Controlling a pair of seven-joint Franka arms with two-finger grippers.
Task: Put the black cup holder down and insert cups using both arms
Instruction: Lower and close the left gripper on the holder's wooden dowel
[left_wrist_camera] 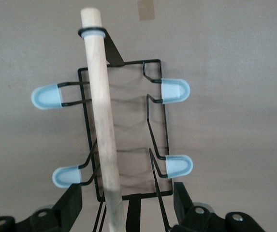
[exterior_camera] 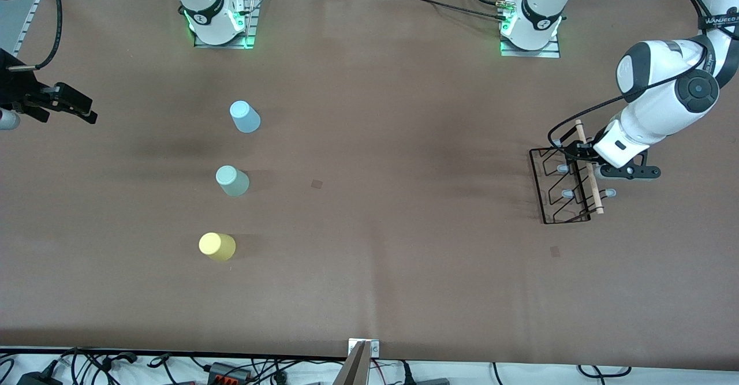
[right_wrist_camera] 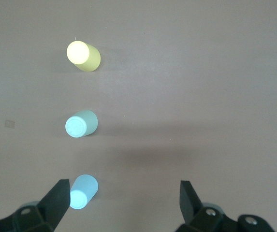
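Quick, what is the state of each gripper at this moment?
Left gripper: open, fingers on either side of the black cup holder and its wooden handle, not gripping.
Right gripper: open, holding nothing, above the table near the light blue cup.

- The front view looks down from high across the counter and faces both arm bases, so it takes in the whole surface.
- The left wrist view looks straight down, very near, at the black cup holder; the front view shows the same holder at the left arm's end.
- The right wrist view looks down from higher at three cups; the front view shares them.
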